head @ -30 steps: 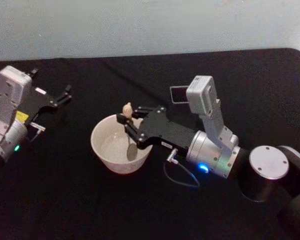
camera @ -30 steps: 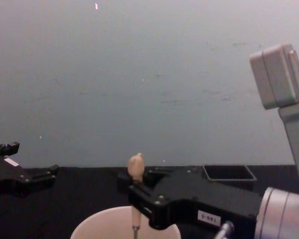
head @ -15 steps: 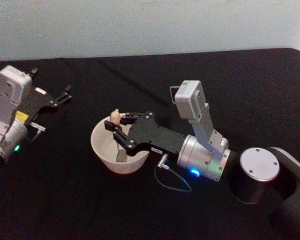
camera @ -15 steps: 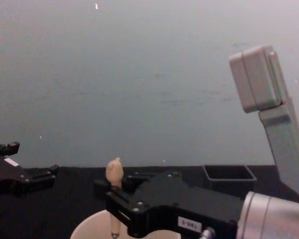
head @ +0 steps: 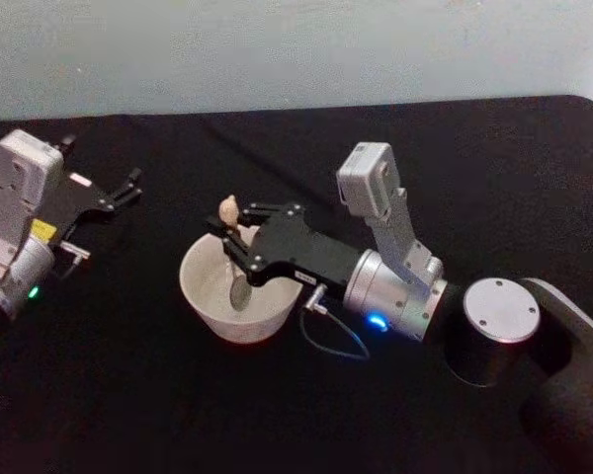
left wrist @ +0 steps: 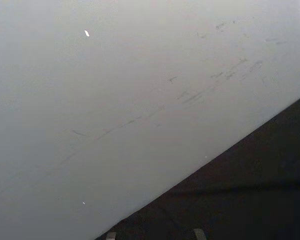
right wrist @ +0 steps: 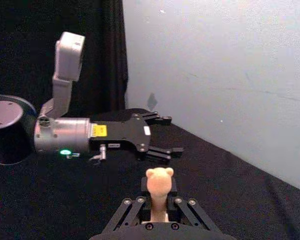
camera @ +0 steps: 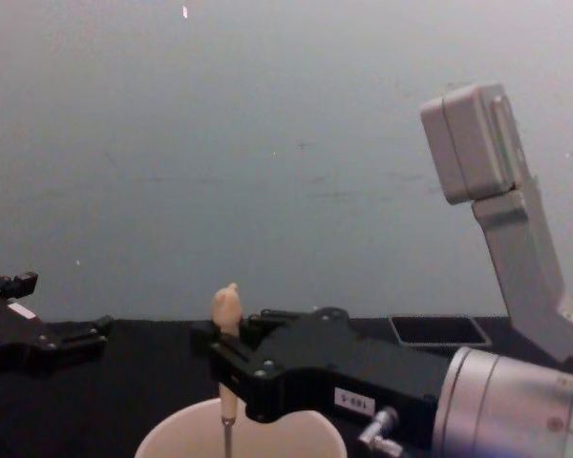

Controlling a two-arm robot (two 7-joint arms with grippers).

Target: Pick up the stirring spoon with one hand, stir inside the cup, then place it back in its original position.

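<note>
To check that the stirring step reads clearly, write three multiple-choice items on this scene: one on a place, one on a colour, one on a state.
1. Where is the metal bowl of the stirring spoon relative to the cup?
A. Raised clear above it
B. Outside, against its wall
C. Inside it

2. What colour is the spoon's handle?
A. Red
B. Pale beige
C. Black

3. What is the state of the right gripper?
A. Shut on the spoon's handle
B. Open, holding nothing
C. Shut on the cup's rim

Answers:
1 C: in the head view the bowl sits down within the cup's rim.
2 B: the knobbed handle shows pale beige against the black gripper.
3 A: the gripper clamps the handle just below the knob.
</note>
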